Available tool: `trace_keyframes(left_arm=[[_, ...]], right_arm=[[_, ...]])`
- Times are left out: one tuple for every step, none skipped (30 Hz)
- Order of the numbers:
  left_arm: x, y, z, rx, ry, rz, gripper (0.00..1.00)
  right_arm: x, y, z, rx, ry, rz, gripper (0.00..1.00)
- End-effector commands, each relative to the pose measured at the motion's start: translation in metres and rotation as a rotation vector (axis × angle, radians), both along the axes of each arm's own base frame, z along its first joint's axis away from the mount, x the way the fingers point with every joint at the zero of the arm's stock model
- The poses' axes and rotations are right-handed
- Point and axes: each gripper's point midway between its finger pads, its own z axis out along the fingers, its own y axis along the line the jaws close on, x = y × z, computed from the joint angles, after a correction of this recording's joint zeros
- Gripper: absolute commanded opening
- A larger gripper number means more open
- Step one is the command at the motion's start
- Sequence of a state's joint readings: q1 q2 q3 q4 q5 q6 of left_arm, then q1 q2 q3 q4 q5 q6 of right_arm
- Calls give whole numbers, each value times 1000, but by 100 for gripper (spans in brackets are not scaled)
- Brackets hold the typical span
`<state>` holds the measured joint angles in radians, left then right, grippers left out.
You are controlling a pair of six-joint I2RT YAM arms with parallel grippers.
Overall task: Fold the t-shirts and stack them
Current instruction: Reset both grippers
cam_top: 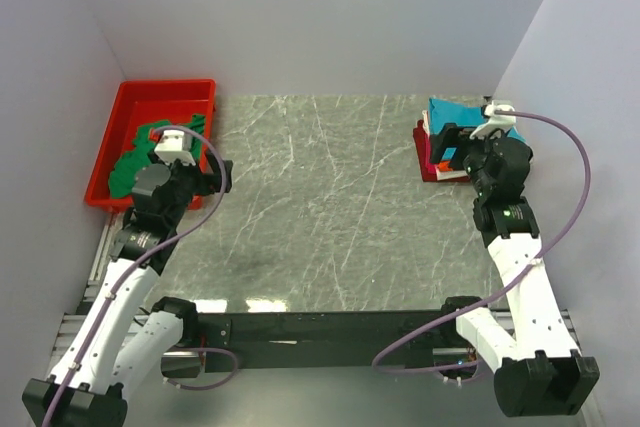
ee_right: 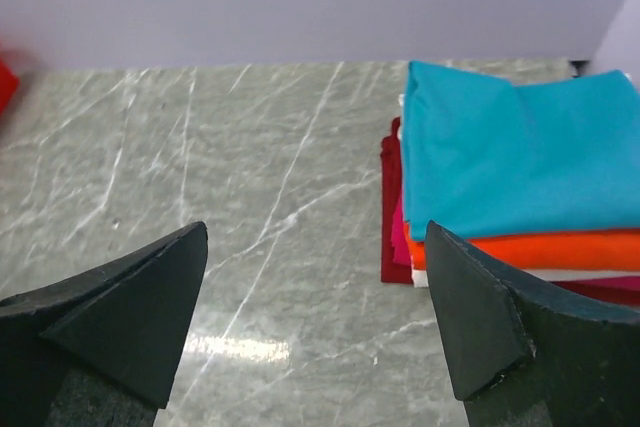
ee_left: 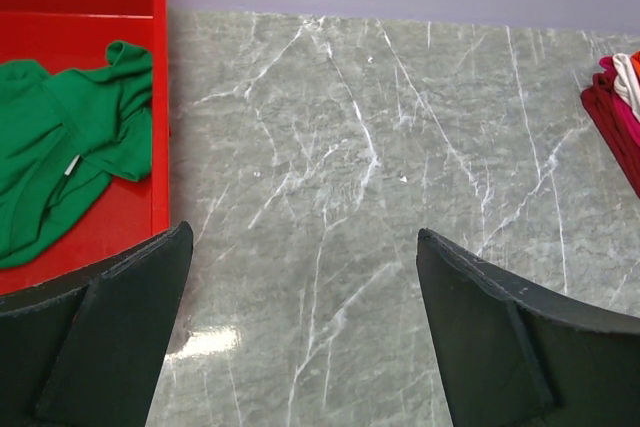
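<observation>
We found the crumpled green t-shirt [ee_left: 60, 147] lying in the red bin [ee_left: 158, 97], just left of the left gripper [ee_left: 305, 242], whose jaws stood wide and empty. The right gripper [ee_right: 316, 237], likewise wide and empty, sat beside the stack of folded t-shirts [ee_right: 500, 197], well apart from the bin. We judged the left arm the nearer.
</observation>
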<state>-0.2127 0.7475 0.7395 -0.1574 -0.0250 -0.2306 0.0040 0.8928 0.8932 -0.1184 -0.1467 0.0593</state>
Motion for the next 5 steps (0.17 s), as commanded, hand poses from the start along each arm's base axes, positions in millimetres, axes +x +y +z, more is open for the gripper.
trace_keyframes(left_arm=[[3, 2, 12, -3, -51, 7, 99], [3, 2, 12, -3, -51, 9, 99], [3, 2, 12, -3, -51, 12, 99], [3, 2, 13, -5, -53, 12, 99], [3, 2, 13, -6, -55, 11, 99]], right_arm=[[3, -15, 16, 54, -75, -109, 95], [3, -16, 16, 40, -82, -107, 94], [1, -16, 16, 35, -90, -107, 94], [0, -17, 17, 25, -99, -109, 94], [-1, -20, 17, 14, -109, -123, 94]])
